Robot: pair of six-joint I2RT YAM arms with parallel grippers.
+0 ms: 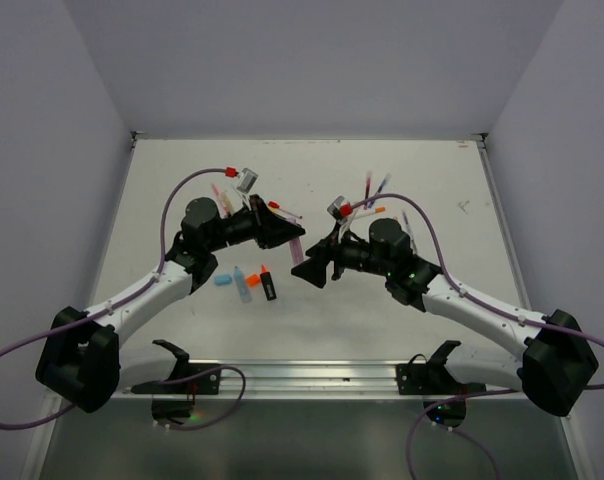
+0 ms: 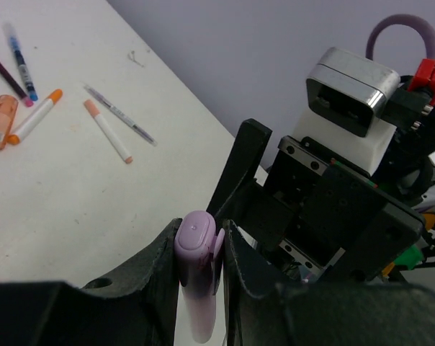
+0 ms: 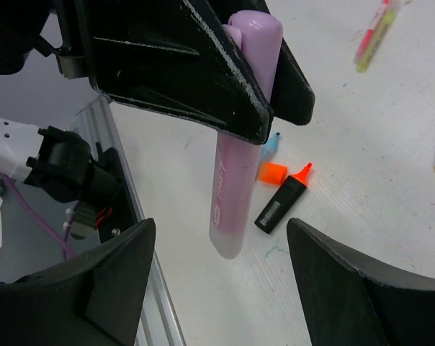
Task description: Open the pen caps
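Nearest the bases, an orange cap (image 1: 253, 281) lies loose on the tabletop (image 1: 382, 330) beside a black highlighter (image 1: 269, 286). Beyond, the left gripper (image 1: 290, 236) has its jaws clamped on the purple pen (image 3: 230, 187), purple cap (image 2: 196, 241) on. The right gripper (image 1: 312, 270) faces it, jaws spread wide. Farther back lie more pens (image 1: 374, 190)

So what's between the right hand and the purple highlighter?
Nothing. In the right wrist view the right hand is open, and the purple highlighter hangs clear between its fingers, touching neither.
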